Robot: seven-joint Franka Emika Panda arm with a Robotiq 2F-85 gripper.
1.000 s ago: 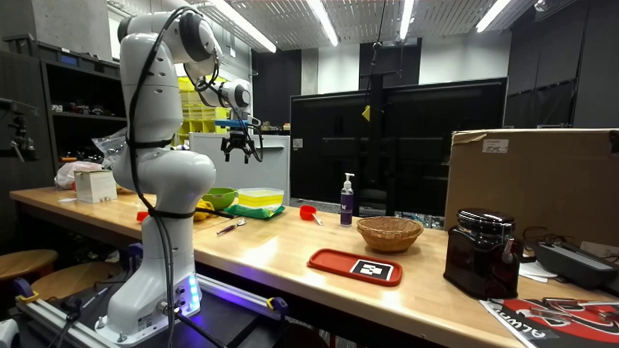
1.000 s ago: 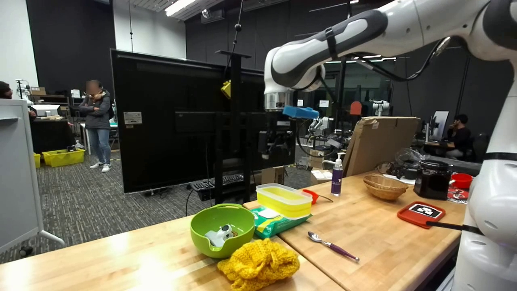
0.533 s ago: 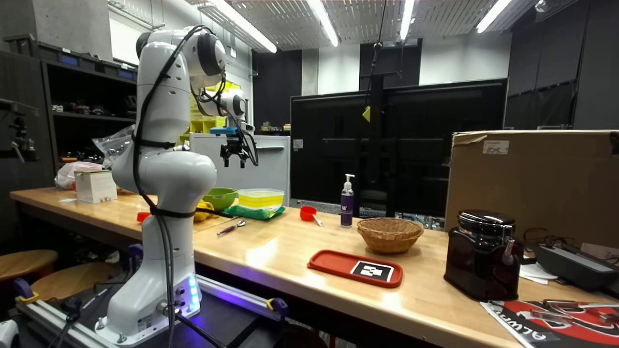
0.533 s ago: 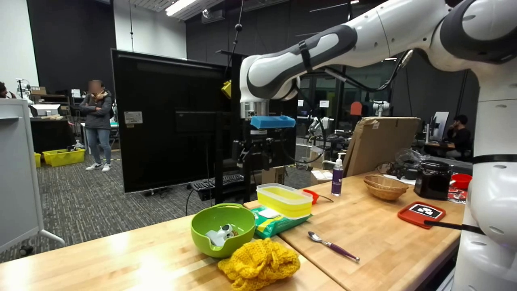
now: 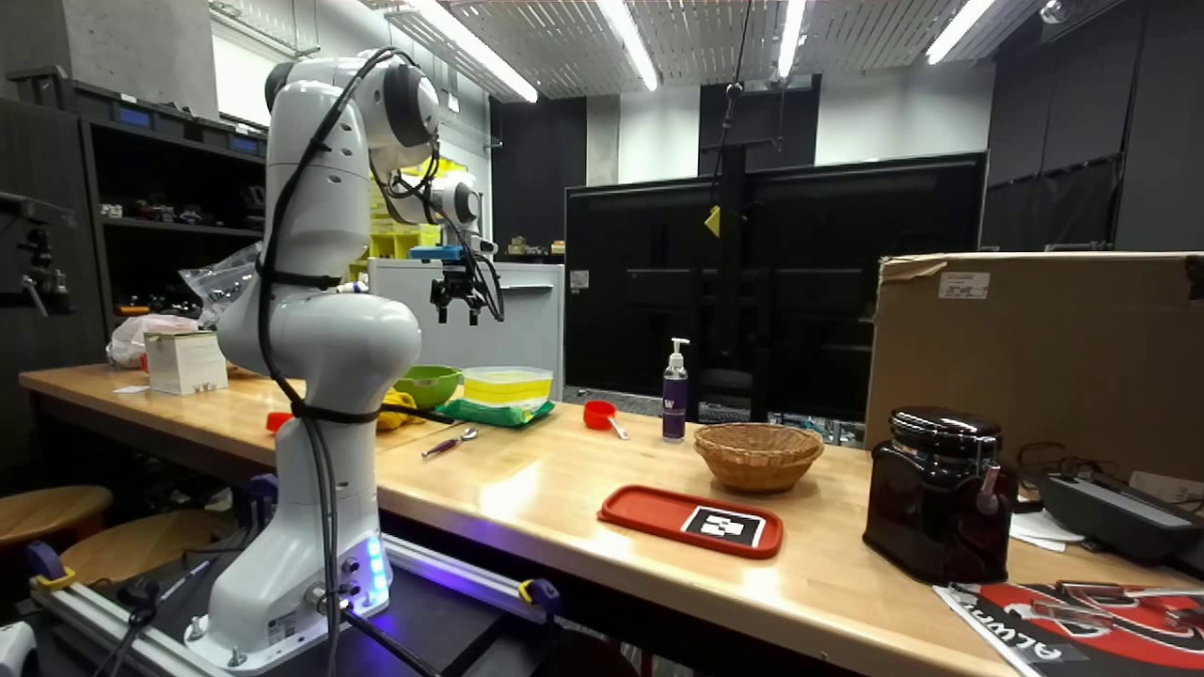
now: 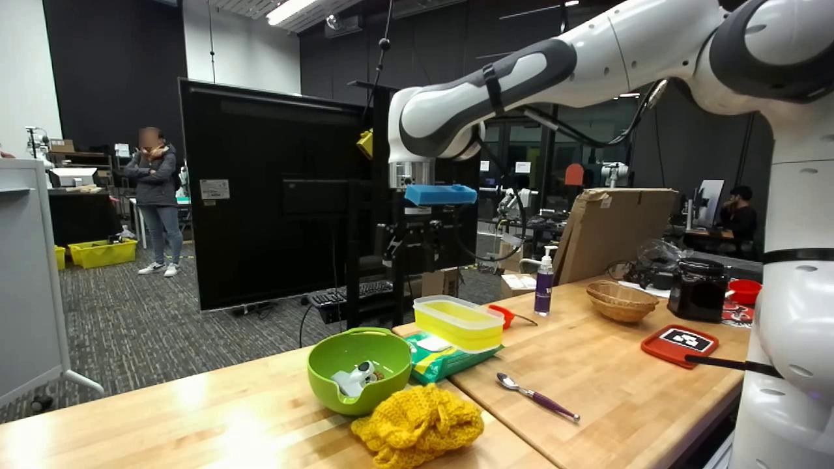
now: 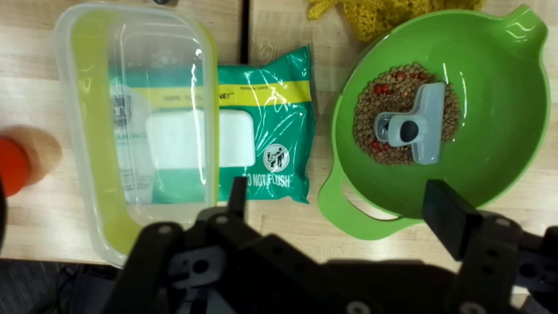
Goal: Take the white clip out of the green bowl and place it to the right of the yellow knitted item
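The white clip (image 7: pixel 429 126) lies on brown lentil-like pieces inside the green bowl (image 7: pixel 497 104) in the wrist view. The clip (image 6: pixel 352 381) and bowl (image 6: pixel 326 368) also show in an exterior view; in another exterior view the bowl (image 5: pixel 428 385) shows but the clip is hidden. The yellow knitted item (image 6: pixel 420 426) lies against the bowl's near side, and its edge shows in the wrist view (image 7: pixel 383 15). My gripper (image 7: pixel 338 186) is open and empty, high above the table. In both exterior views the gripper (image 5: pixel 458 315) (image 6: pixel 410 260) hangs fingers down.
A clear-yellow container (image 7: pixel 139 109) rests on a green wipes pack (image 7: pixel 279 131) beside the bowl. A spoon (image 6: pixel 537 397), red scoop (image 5: pixel 598 414), pump bottle (image 5: pixel 674 395), woven basket (image 5: pixel 758 456), red tray (image 5: pixel 649 517) and dark jar (image 5: pixel 941 498) stand farther along the table.
Over the last second my gripper has moved lower and toward the green bowl's side of the table. In the last half second it has barely moved. The objects on the table stay put.
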